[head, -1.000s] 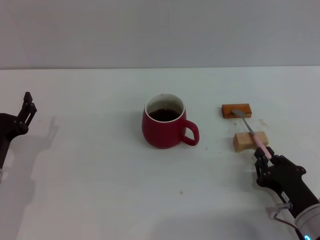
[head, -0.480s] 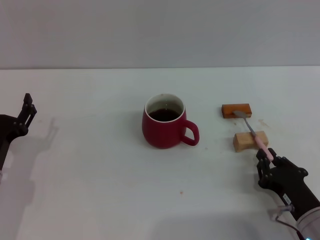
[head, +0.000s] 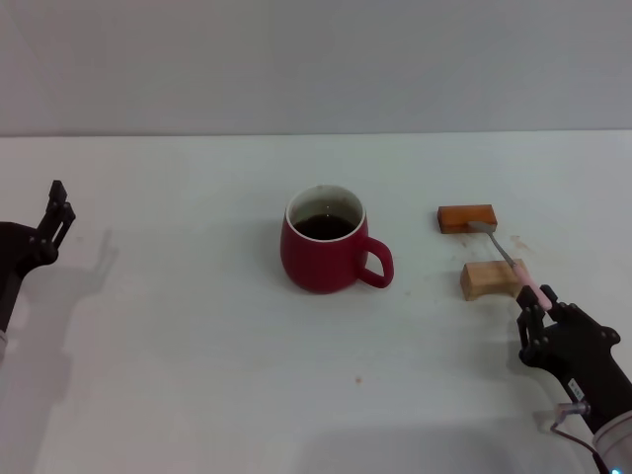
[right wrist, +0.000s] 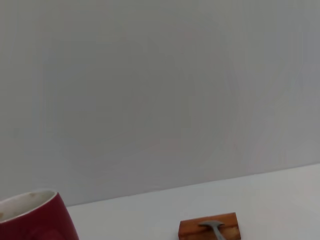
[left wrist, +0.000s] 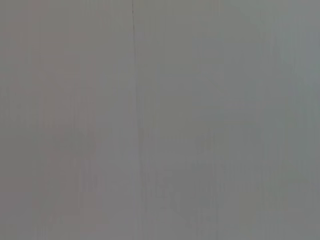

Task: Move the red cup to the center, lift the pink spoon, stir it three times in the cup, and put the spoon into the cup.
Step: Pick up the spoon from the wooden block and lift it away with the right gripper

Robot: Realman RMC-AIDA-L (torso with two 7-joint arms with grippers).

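**One cup, one spoon, two blocks, two grippers**

Your left gripper [head: 54,212] sits parked at the table's [head: 178,375] far left edge; can't tell how its fingers stand. One red cup [head: 324,252] stands mid-table, handle toward the right, dark liquid inside. Right of it you have two blocks: orange-brown block [head: 466,217] farther back, light wooden block [head: 491,279] nearer. One pink spoon [head: 512,265] bridges them, bowl at the orange-brown block, handle over the wooden one. Your right gripper [head: 539,308] is closed on the spoon's pink handle tip.
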